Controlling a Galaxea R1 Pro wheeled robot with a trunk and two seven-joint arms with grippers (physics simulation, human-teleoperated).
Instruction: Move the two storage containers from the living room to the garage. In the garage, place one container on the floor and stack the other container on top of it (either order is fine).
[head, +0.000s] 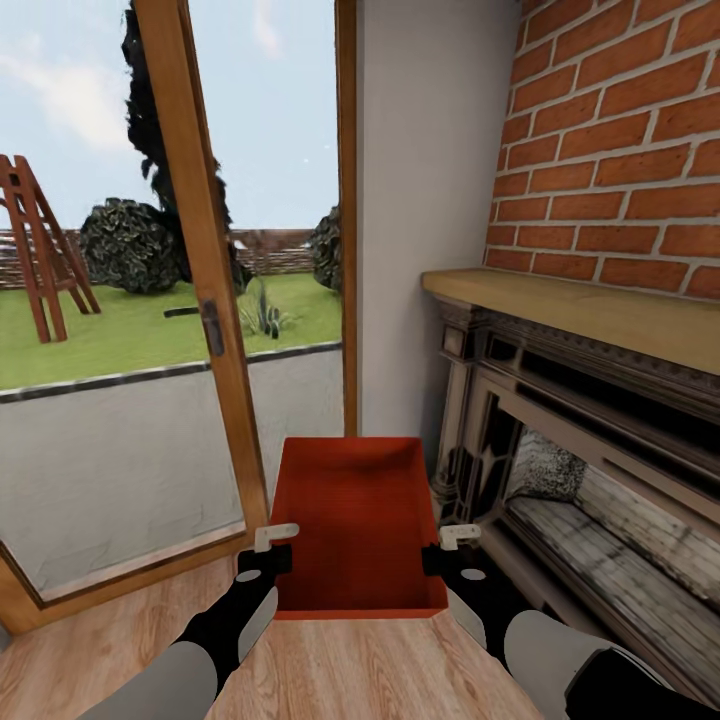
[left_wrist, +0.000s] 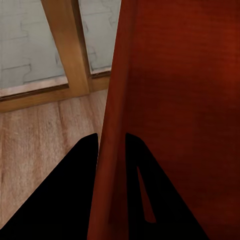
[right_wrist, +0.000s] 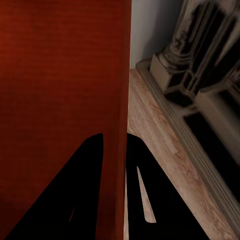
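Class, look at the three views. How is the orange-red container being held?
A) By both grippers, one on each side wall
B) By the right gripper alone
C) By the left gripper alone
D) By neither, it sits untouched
A: the left gripper straddles one wall of the container, and the right gripper straddles the opposite wall.

One orange-red storage container is in view. Two grippers, the left gripper and the right gripper, flank it.
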